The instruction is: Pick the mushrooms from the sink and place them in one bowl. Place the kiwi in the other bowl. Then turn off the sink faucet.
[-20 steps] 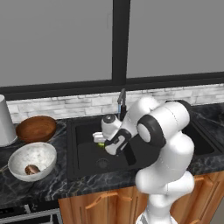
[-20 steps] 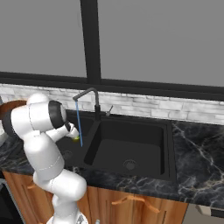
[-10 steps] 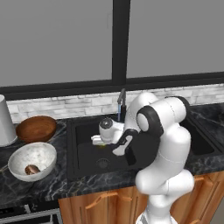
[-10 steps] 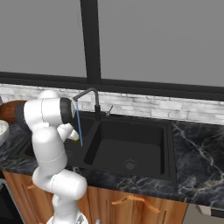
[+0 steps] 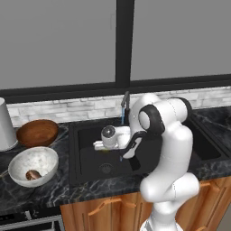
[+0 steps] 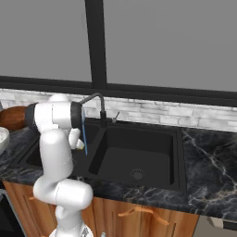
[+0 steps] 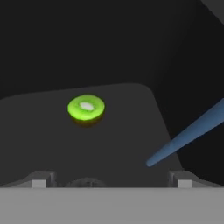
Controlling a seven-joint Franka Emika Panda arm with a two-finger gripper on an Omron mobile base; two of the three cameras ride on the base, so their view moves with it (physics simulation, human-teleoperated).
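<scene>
With its fingers spread wide, the tool (image 7: 111, 179) hovers over the kiwi (image 7: 86, 108) lying ahead-left; it must centre, descend, pinch.

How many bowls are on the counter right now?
2. The brown wooden bowl sits near the wall left of the sink; the white speckled bowl, nearer the counter's front edge, holds a mushroom.

Lime-green kiwi (image 7: 86, 108) – black sink (image 5: 90, 155) – speckled white bowl (image 5: 25, 159), reddish-brown bowl (image 5: 37, 132)
</scene>
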